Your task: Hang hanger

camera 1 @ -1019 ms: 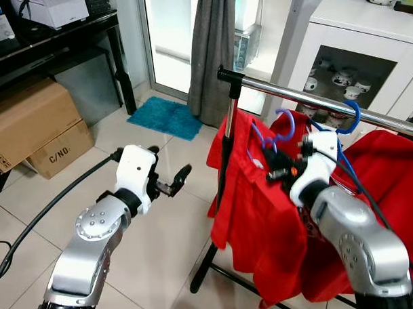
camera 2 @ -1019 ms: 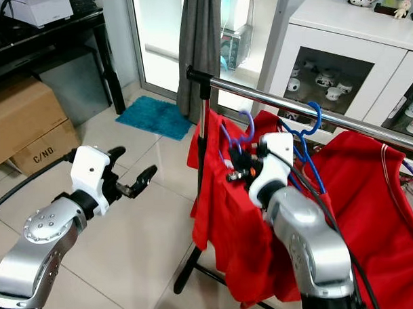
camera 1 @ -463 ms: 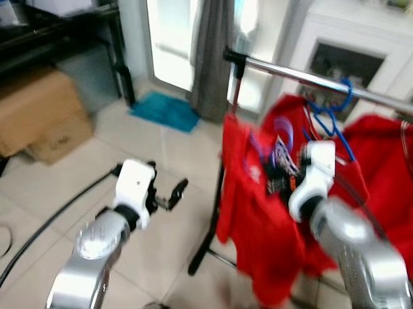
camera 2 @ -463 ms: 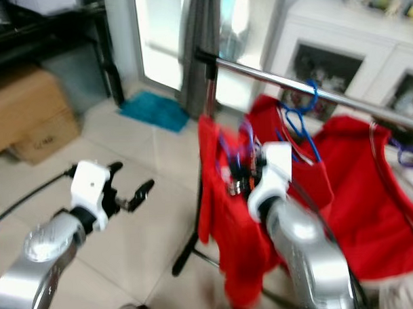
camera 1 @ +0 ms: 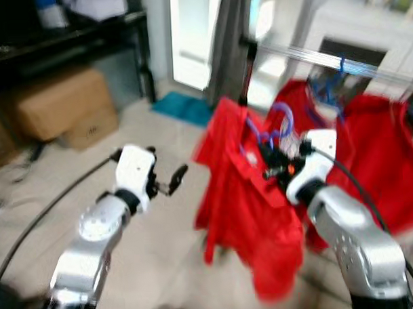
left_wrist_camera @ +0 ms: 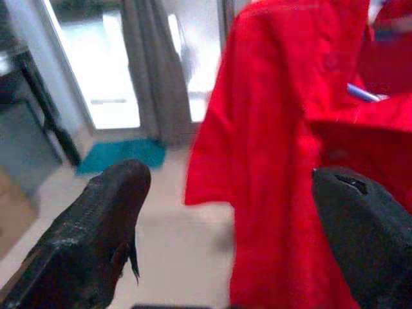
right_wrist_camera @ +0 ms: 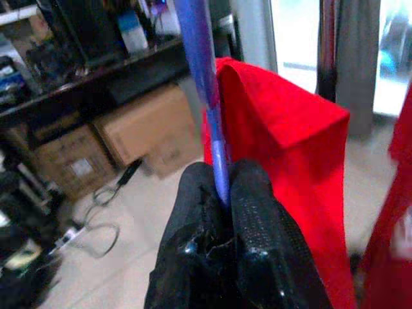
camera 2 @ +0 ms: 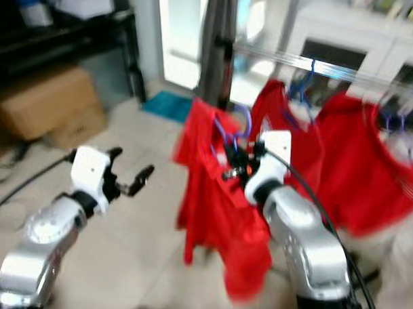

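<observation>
My right gripper (camera 1: 272, 167) is shut on the thin blue hanger (right_wrist_camera: 201, 77), which carries a red shirt (camera 1: 243, 194). The pads (right_wrist_camera: 248, 193) pinch the blue wire between them. The shirt hangs in front of me, below and nearer than the chrome clothes rail (camera 1: 305, 54). More red garments (camera 1: 382, 141) hang from that rail on blue hooks (camera 1: 340, 67). My left gripper (camera 1: 172, 180) is held out at chest height, left of the shirt, open with nothing between its fingers (left_wrist_camera: 103, 238). The picture is blurred.
Cardboard boxes (camera 1: 62, 109) sit on the floor under a black table (camera 1: 74, 44) at the left. A teal mat (camera 1: 184, 109) and a grey curtain (camera 1: 226, 38) are by the glass door behind the rail. A white cabinet (camera 1: 365, 27) stands at the back right.
The whole picture has shifted and blurred, so the camera has moved; the rail now looks farther off. The right gripper still holds the hanger with the shirt. The left gripper stays open.
</observation>
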